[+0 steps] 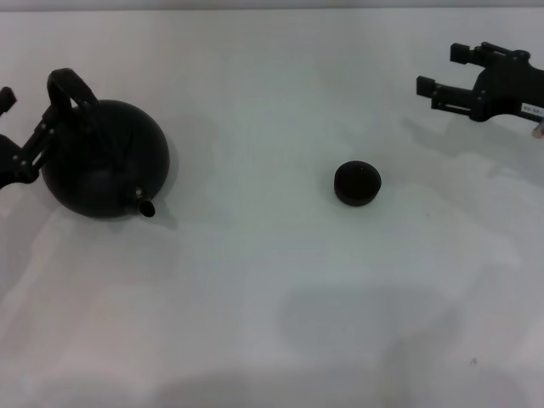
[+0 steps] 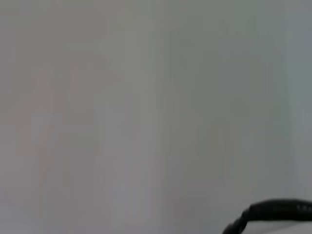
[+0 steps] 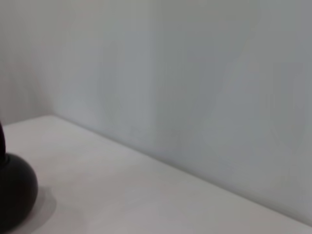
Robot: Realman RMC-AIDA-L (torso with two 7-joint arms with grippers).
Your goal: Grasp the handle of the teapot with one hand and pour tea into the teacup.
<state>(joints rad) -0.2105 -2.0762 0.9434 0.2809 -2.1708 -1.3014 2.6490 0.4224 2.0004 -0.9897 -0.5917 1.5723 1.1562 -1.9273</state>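
Observation:
The teapot [image 1: 106,161] stands at the table's left, its short spout [image 1: 146,206] pointing toward the front. Its arched handle [image 1: 66,87] rises over the far left side of the pot. My left gripper [image 1: 30,109] is open right beside that handle, with one finger against the hoop's left leg and the other farther left at the picture's edge. A piece of the handle [image 2: 278,210] shows in the left wrist view. The teacup [image 1: 357,183] sits alone right of centre. My right gripper [image 1: 442,70] hovers open at the far right, well behind the cup. The teapot [image 3: 14,195] also shows at the edge of the right wrist view.
The white table [image 1: 255,306] stretches between pot and cup and toward the front. A pale wall [image 3: 195,73] runs along the table's far edge.

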